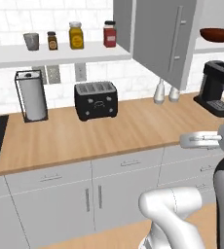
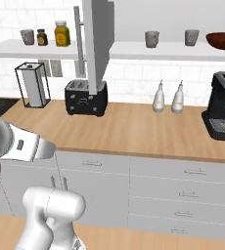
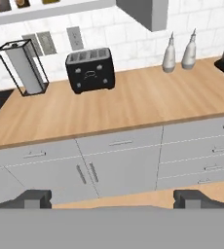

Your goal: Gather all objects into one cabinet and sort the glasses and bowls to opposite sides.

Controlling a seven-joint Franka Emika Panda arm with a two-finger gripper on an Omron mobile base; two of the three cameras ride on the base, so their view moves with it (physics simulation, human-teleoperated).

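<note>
Overhead, the grey wall cabinet (image 2: 148, 19) stands with its grey door (image 2: 96, 39) swung out, the long vertical bar handle (image 2: 78, 41) facing the open shelf. On the cabinet's white shelf board (image 2: 173, 50) sit two small grey-beige mugs (image 2: 152, 38) (image 2: 191, 37), set apart, with the wide, glossy reddish-brown bowl (image 2: 222, 40) at the right end. A third grey-beige mug (image 1: 31, 41) rests on the white tiled-wall shelf (image 1: 55, 53) to the left, beside a small brown lidded jar (image 1: 52, 41), a yellow lidded jar (image 1: 76, 35) and a red lidded jar (image 1: 109, 34).

Below, the wooden countertop (image 3: 114, 109) carries a wire paper-towel holder (image 3: 24, 68), a black four-slot toaster (image 3: 90, 70), two pale bottles (image 3: 169, 53) (image 3: 189, 50) standing side by side, and a black coffee machine (image 2: 223, 106) at the far right. Grey drawers and cupboard doors (image 3: 123, 165) run beneath.

The white arm's gripper (image 3: 113, 198) hangs well back from the counter, low before the drawers, its two dark fingertips (image 3: 35, 198) spread wide with nothing between them.
</note>
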